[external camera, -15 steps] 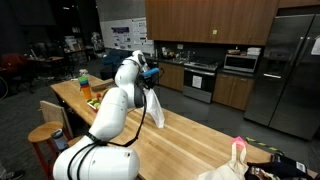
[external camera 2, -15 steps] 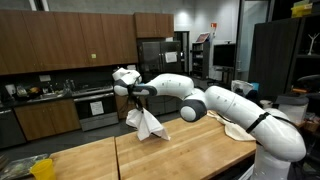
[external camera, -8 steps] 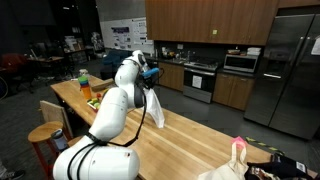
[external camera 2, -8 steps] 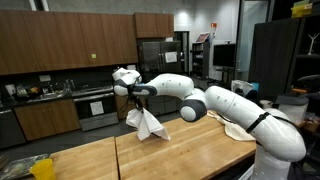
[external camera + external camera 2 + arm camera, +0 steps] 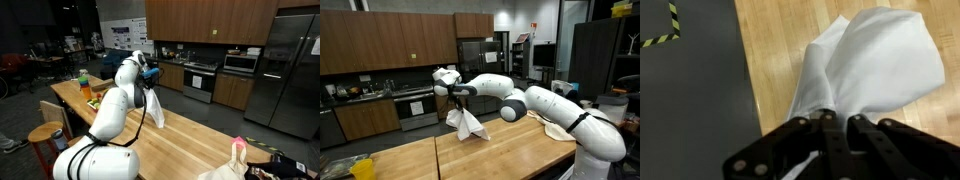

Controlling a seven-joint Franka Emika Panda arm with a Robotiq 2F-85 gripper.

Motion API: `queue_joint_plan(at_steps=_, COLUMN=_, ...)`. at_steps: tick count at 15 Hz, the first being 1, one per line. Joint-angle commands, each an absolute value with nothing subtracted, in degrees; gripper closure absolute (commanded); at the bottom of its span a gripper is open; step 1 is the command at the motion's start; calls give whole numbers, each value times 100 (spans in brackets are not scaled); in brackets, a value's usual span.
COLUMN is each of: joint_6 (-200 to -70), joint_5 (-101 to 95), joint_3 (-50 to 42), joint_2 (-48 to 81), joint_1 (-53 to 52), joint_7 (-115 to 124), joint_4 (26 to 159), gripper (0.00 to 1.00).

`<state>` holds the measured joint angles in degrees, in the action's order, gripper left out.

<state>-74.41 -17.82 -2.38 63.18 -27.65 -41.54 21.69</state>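
1. Nothing has moved since a second ago: arm, hand and cloth sit as before in both exterior views.
2. Hand point(image 5: 150, 87) is clamped on the top of a white cloth point(image 5: 156, 108). The fingers are drawn together, with the fabric bunched between them.
3. Wrist view: the fingers point(image 5: 826, 128) come in from the bottom edge and the cloth point(image 5: 875, 70) fans out above them in the picture, wide and loosely creased.
4. Cloth hangs free from the hand point(image 5: 457, 98) and drapes down to a ragged lower edge point(image 5: 467, 124). It is over the wooden counter point(image 5: 195, 135). Whether its lowest tip touches the wood cannot be told.
5. In the wrist view the cloth lies over the counter point(image 5: 770, 70), close to the counter's edge. Grey floor point(image 5: 690, 100) lies beyond that edge, with a strip of yellow-black tape point(image 5: 662, 32) on it.
6. Arm reaches out level over the counter.
7. A stack of coloured items point(image 5: 83, 77) stands at the counter's far end, well apart from the cloth.
8. A stool point(image 5: 45, 132) stands beside the counter, near the robot's base.
9. Behind are a stove point(image 5: 200, 82) and a steel fridge point(image 5: 290, 70).
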Motion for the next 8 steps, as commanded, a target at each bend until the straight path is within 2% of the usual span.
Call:
queue_joint_plan(at_steps=1, joint_6=-7334, joint_5=-1772, joint_3=-257, joint_2=6456, joint_1=-2762, joint_7=-4195, joint_4=1916, gripper=93)
queue_joint_plan(at_steps=8, joint_6=-7334, joint_5=-1772, joint_3=-257, joint_2=6456, joint_1=-2762, joint_7=-4195, joint_4=1916, gripper=93)
